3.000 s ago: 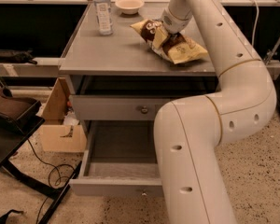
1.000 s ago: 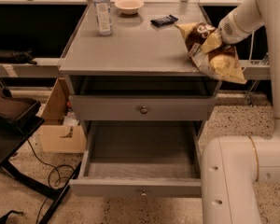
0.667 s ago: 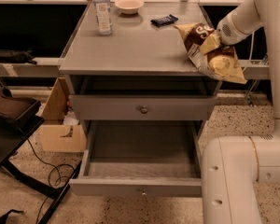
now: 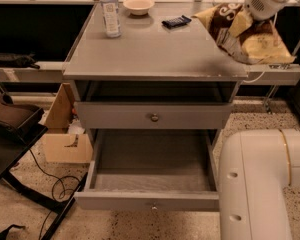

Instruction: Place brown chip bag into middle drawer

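You're mid-carry: the gripper (image 4: 246, 15), up at the right edge of the tabletop (image 4: 155, 51), is clamped on the brown chip bag (image 4: 250, 39) overhanging that corner, so next bring it down and left over the open middle drawer (image 4: 120, 202) and release.

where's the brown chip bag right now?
Camera view, upper right: the brown chip bag is held in the gripper over the tabletop's right edge, right of the black wrapped bar; the open middle drawer sits below, to its left.
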`<state>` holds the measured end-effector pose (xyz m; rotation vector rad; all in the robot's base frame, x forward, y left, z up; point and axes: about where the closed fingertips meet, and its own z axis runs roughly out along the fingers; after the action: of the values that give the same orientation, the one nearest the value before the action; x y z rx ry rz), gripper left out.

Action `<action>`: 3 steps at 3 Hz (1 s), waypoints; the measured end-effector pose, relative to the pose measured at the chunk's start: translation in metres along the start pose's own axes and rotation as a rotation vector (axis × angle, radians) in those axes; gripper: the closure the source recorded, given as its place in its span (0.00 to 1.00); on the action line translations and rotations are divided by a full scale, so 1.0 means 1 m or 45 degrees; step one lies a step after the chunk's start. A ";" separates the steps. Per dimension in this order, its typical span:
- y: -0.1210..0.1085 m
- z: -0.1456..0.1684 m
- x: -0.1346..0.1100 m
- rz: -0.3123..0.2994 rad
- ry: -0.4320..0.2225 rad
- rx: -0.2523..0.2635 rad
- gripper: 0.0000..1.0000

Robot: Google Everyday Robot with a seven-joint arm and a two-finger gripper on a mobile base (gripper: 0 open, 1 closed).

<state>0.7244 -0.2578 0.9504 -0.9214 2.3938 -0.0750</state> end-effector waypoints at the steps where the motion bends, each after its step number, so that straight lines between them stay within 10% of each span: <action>1: -0.006 -0.034 0.001 -0.096 0.108 0.079 1.00; 3: -0.030 -0.060 0.034 -0.311 0.483 0.196 1.00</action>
<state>0.6903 -0.3111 0.9914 -1.2080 2.5524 -0.5643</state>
